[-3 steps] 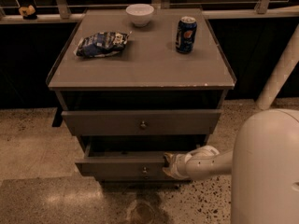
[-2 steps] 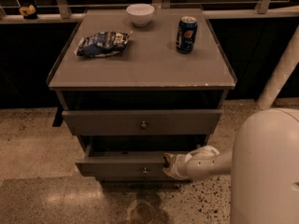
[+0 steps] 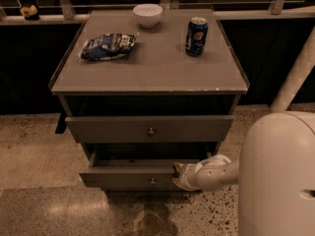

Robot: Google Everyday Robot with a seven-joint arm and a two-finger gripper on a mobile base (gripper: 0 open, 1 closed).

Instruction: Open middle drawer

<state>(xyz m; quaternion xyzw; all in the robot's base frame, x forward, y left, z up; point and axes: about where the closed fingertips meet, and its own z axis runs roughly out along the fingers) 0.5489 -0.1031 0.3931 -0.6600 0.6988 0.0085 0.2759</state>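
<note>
two grey drawer fronts are being shown below the top of a grey cabinet (image 3: 157,70). the middle drawer (image 3: 118,178), the lower of the two, is being seen pulled out towards the camera, further than the upper drawer (image 3: 108,128) above it. a strip of its shallow tray is being exposed behind its front. its small round knob (image 3: 152,181) is being left untouched at the centre of the front. the gripper (image 3: 178,172) is being set against the top edge of that front, just right of the knob. it is being carried by a pale arm (image 3: 216,173) that is being reached in from the robot's rounded body (image 3: 278,176) at the right. whether the claw is being kept wide, narrow or clamped on the edge cannot be told. on the cabinet top a white bowl (image 3: 147,14), a blue pepsi can (image 3: 196,36) and a crumpled blue chip bag (image 3: 108,46) are being borne, well apart from one another.
</note>
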